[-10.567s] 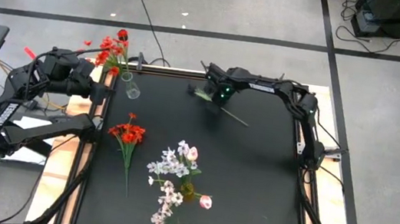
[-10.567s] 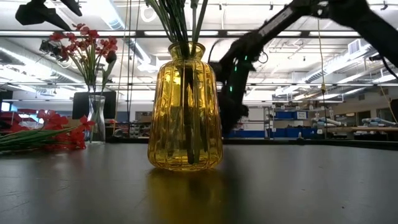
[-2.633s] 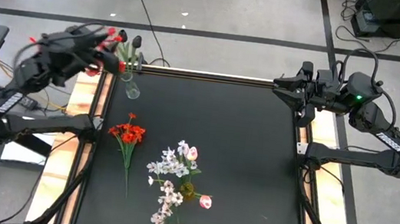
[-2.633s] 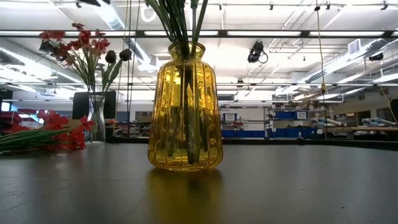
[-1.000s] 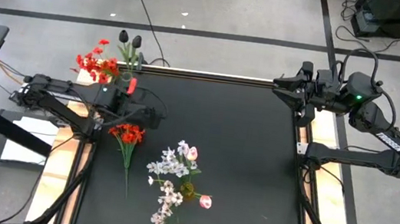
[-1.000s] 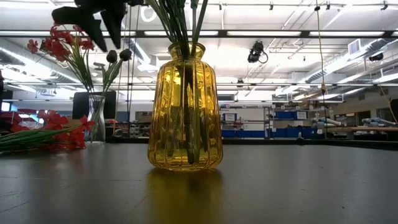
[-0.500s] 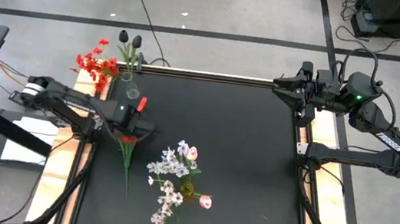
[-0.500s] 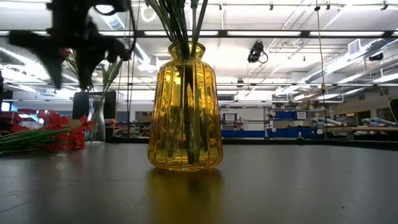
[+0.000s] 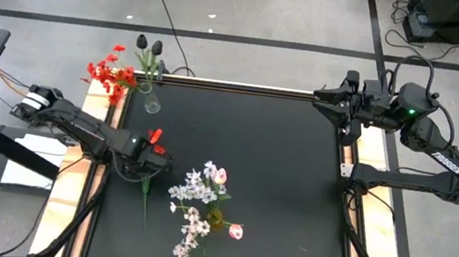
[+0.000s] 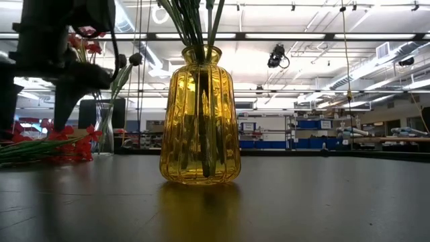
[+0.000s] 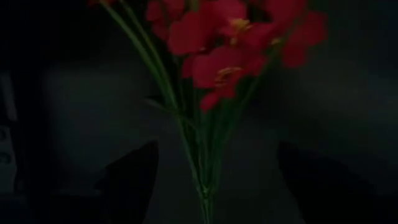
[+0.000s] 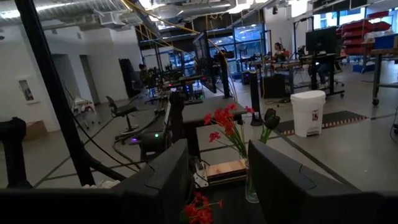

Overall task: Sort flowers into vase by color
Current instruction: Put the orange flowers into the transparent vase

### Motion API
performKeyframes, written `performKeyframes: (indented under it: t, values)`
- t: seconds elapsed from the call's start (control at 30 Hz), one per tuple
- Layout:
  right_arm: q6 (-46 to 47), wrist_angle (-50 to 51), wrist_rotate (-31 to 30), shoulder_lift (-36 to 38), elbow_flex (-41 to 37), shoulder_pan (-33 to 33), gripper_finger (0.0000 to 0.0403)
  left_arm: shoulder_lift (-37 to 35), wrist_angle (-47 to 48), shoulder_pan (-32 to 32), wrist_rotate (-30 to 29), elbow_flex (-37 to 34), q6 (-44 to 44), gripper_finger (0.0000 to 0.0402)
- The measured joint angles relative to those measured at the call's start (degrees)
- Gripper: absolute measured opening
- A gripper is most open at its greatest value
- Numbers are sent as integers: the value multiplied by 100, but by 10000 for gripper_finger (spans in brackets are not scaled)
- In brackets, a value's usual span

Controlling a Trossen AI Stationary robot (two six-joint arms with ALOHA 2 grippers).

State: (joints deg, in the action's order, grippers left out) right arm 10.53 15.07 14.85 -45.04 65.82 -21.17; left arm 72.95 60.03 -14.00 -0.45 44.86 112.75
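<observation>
A bunch of red flowers (image 11: 227, 43) lies flat on the black table, its green stems (image 9: 145, 199) pointing toward the near edge. My left gripper (image 11: 208, 186) is open just above the bunch, one finger on either side of the stems, and hides the blossoms in the high view. A clear vase (image 9: 151, 100) at the far left corner holds red flowers (image 9: 106, 70) and dark buds. White-lilac sprays (image 9: 193, 190) and pink tulip buds (image 9: 235, 231) stand in a yellow vase (image 10: 200, 114). My right gripper (image 12: 217, 186) is open at the far right edge.
The yellow vase holds green stems and stands near the table's front edge, with the pale flowers in it. The middle and right of the black table (image 9: 292, 190) are bare. Wooden side rails (image 9: 368, 156) run along both table sides.
My left gripper has gone from beside the clear vase toward the near edge and down over the red bunch lying on the table, and its fingers have opened wider. The dark tulip that my right gripper held now stands in the clear vase; the other flowers have stayed in place.
</observation>
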Motion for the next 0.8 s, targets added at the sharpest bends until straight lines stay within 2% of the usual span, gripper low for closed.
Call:
performKeyframes:
  t: [0.13, 0.33, 0.43, 0.57, 0.8]
  values:
    - [0, 0, 0, -1, 0, 0, 176, 0, -309, -52, 171, -333, 122, 334]
    - [0, 0, 0, -2, 0, -2, 176, 2, -1382, -9, 184, -991, 266, 333]
    - [0, 0, 0, 0, 0, -2, 176, 4, -1577, 7, 184, -1148, 334, 322]
    - [0, 0, 0, 0, 0, 0, 176, 26, -1517, 6, 183, -1162, 346, 278]
    - [0, 0, 0, -2, 0, -1, 176, 26, -1520, 5, 98, -1162, 346, 157]
